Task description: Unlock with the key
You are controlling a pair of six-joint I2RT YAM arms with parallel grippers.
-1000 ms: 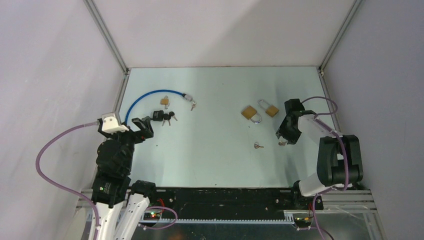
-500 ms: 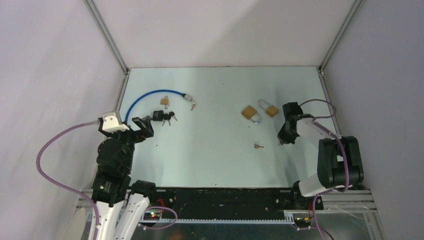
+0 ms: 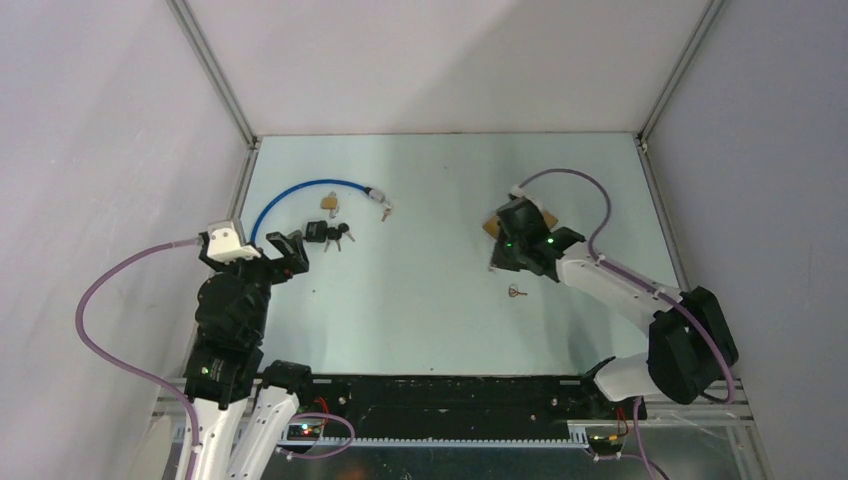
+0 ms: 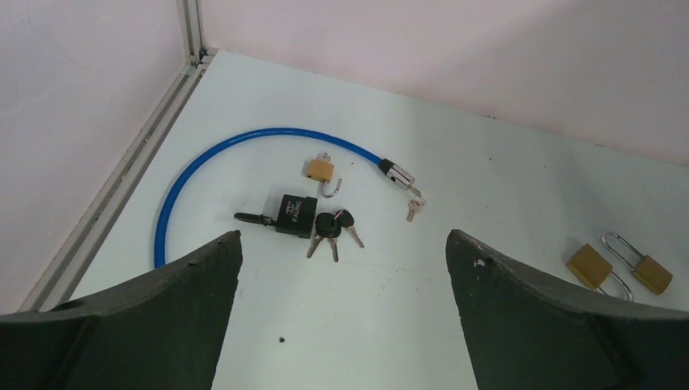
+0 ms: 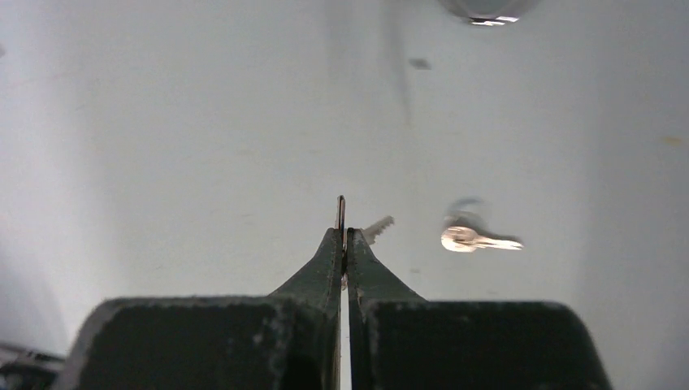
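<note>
My right gripper [image 5: 342,236] is shut on a small silver key [image 5: 376,231]; its blade sticks out to the right of the fingertips. In the top view that gripper [image 3: 500,258] hangs over two brass padlocks [image 3: 490,226] and hides most of them. A second loose key [image 3: 517,292] lies on the table just in front, and it shows as a loose key [image 5: 475,239] in the right wrist view. My left gripper [image 4: 345,244] stands wide open and empty at the left, short of a black padlock [image 4: 294,215] with a key bunch [image 4: 333,227].
A blue cable lock [image 4: 187,171] curves at the back left, with a small open brass padlock [image 4: 320,169] inside its arc. Both brass padlocks [image 4: 591,265] show at the right of the left wrist view. Walls and a metal frame rail [image 3: 240,190] enclose the table.
My right gripper has closed on the key and swung left from the table's right side to over the brass padlocks. The left arm has stayed put.
</note>
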